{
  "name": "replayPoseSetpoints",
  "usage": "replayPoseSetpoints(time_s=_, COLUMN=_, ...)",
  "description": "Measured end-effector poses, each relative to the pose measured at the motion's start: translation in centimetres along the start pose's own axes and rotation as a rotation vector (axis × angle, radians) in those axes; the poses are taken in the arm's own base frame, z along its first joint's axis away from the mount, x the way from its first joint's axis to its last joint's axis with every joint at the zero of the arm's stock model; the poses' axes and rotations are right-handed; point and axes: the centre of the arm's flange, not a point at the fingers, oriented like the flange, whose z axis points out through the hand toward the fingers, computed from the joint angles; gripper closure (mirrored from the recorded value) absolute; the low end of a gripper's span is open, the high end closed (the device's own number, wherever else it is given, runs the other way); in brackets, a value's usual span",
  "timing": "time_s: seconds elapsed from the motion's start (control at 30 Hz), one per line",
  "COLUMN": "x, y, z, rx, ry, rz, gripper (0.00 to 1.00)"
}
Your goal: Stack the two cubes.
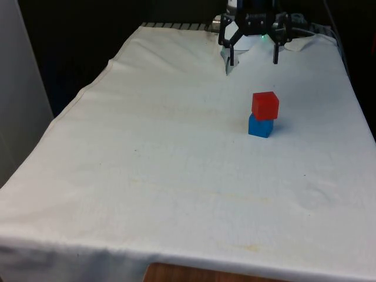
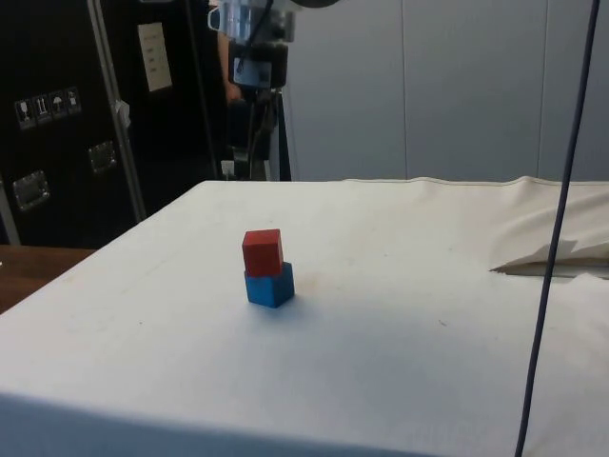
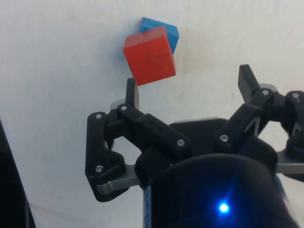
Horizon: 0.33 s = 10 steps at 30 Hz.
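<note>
Tool [image 1: 252,57] hangs high above the tabletop [image 1: 147,176] near its far end, fingers spread wide and holding nothing. In the side view the tool [image 2: 249,133] sits well above and behind the cubes, clear of them. The red cube [image 1: 265,105] rests on top of the blue cube [image 1: 260,126], out on the white cloth toward the front view's right. The red one is turned a little relative to the blue one and overhangs slightly on one side, as the wrist view shows with the red cube [image 3: 149,55] covering most of the blue cube [image 3: 164,29]. Judging by this, the stack is made and the task looks essentially complete; nothing obvious remains except perhaps moving the arm away.
</note>
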Motion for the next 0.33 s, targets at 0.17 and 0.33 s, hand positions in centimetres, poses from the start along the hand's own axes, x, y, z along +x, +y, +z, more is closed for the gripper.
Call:
replayPoseSetpoints(time_s=0.17, x=0.03, y=0.32, z=-0.21, rx=-0.002, ry=0.004, rz=0.026, gripper=0.0)
replayPoseSetpoints(time_s=0.33, x=0.05, y=0.58, z=-0.43, rx=-0.003, ry=0.008, rz=0.042, gripper=0.0)
